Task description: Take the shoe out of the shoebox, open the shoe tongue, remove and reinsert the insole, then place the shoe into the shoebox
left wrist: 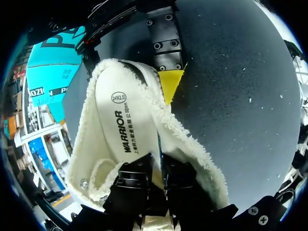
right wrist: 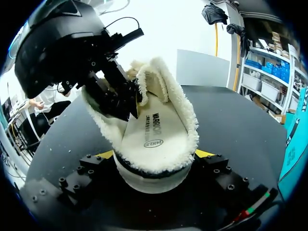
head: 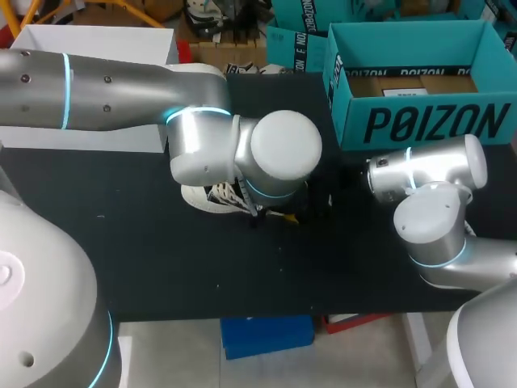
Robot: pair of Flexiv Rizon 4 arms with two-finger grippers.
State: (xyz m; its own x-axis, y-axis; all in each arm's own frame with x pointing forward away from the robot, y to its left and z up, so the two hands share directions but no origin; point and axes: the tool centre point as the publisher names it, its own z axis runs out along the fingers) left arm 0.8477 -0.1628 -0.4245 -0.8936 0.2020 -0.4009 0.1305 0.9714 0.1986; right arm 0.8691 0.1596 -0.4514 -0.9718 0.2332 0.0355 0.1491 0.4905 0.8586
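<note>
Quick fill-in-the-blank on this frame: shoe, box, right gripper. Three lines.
1. The shoe is ___ the shoebox, not in it.
2. The printed insole lies ___ the shoe.
3. The right gripper has one end of the shoe ___ its two fingers.
Missing words: outside; inside; between.
</note>
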